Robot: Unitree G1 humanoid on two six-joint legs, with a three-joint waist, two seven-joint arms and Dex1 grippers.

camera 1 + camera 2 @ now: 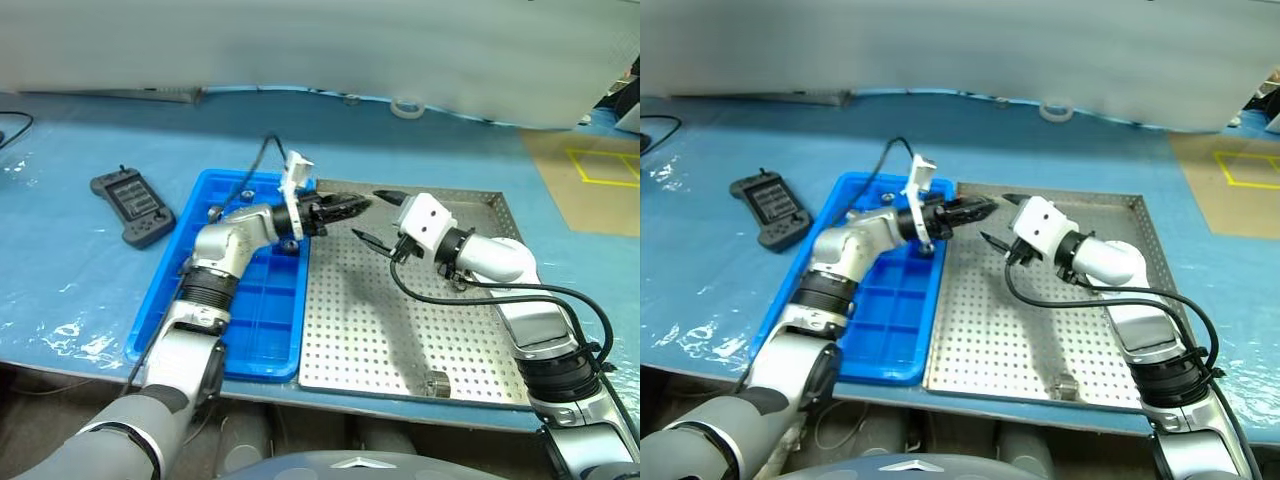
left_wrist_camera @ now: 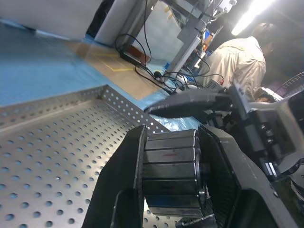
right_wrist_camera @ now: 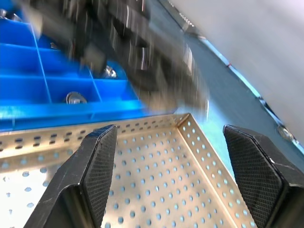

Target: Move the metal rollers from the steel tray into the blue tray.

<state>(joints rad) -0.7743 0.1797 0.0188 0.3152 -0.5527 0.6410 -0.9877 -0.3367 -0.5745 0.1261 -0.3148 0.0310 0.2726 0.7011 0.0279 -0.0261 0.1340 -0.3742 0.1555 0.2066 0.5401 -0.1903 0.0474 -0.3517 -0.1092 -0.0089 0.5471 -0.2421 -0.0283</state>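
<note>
Gripping a ribbed silver-grey metal roller [image 2: 172,173], the left gripper [image 1: 345,208] hovers over the perforated steel tray [image 1: 370,320] beside the blue plastic tray [image 1: 268,310]; the right gripper [image 1: 382,218] gapes empty.

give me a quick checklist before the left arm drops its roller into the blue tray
1. Roller held: ok. The left gripper is clamped on a metal roller, seen between its fingers in the left wrist view.
2. Right gripper out of the way: ok. Its jaws stand open with nothing between them, over the steel tray.
3. Left gripper over the blue tray: not ok. Its tips are above the steel tray, near that tray's far left corner.
4. Free compartment: ok. Several near compartments look empty; some far ones already hold rollers.
5. Rollers left behind: one remaining roller sits near the steel tray's front edge.
6. Controller: ok, it lies apart from both trays.
</note>
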